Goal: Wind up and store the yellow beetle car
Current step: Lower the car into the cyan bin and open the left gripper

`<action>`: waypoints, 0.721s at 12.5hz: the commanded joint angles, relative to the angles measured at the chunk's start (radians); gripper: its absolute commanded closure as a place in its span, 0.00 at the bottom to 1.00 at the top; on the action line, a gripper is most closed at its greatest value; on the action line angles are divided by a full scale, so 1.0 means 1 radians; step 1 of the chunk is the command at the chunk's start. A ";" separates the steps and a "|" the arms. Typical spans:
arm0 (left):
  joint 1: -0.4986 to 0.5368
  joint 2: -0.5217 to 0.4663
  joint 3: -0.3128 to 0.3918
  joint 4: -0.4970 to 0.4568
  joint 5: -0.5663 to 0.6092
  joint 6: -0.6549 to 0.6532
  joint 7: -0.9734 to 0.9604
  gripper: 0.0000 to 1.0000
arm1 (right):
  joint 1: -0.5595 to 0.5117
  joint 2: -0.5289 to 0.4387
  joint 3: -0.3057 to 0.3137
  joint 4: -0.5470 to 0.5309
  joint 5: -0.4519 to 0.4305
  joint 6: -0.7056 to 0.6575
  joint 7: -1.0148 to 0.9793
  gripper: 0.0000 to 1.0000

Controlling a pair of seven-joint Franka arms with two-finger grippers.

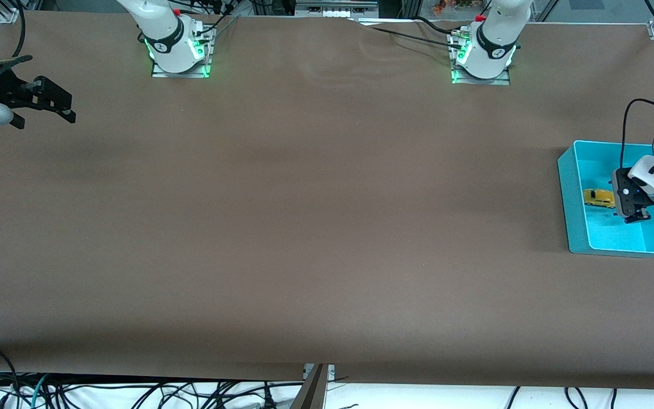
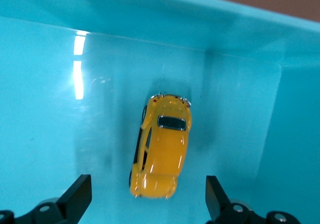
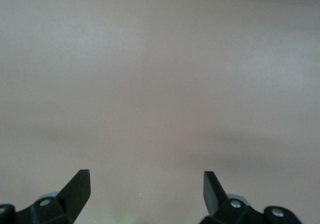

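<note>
1. Left gripper (image 1: 637,216): positioned over the teal bin (image 1: 574,227) at the left arm's end of the table. In the left wrist view its fingers (image 2: 77,196) stand wide apart, with the yellow car between them. Nothing is gripped.
2. The yellow beetle car (image 2: 161,146) lies on the floor of the teal bin, on its wheels, roof upward. It sits in the gap between the left gripper's two fingertips, clear of both; no contact is visible.
3. In the front view the car (image 1: 599,197) lies beside the left gripper, on the side of the bin floor toward the right arm's end, near the bin wall.
4. Right gripper (image 1: 59,107): held above the brown table (image 1: 315,227) at the right arm's end, well apart from the bin. The right wrist view shows its fingers (image 3: 77,189) spread wide over bare table surface, holding nothing. This arm waits.
5. Limits of observation: both wrist views cut off the fingers near their bases, so only the tips show. In the front view the left arm's wrist and gripper body cover part of the bin floor and part of its wall. The right arm is cut off at the edge of the front view. The car's wheels can be made out on one side only in the left wrist view.
</note>
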 commanded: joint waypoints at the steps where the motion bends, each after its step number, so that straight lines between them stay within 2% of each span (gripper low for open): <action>1: 0.003 -0.096 -0.064 0.053 0.004 -0.133 -0.033 0.00 | 0.001 0.010 -0.002 0.030 -0.003 -0.026 0.009 0.00; 4: -0.046 -0.099 -0.133 0.240 0.013 -0.412 -0.128 0.00 | 0.001 0.010 -0.002 0.030 -0.003 -0.027 0.009 0.00; 6: -0.142 -0.098 -0.133 0.354 0.010 -0.582 -0.206 0.00 | 0.001 0.010 -0.002 0.030 -0.003 -0.027 0.007 0.00; 9: -0.236 -0.099 -0.141 0.459 -0.013 -0.744 -0.347 0.00 | 0.001 0.010 -0.002 0.030 -0.003 -0.027 0.009 0.00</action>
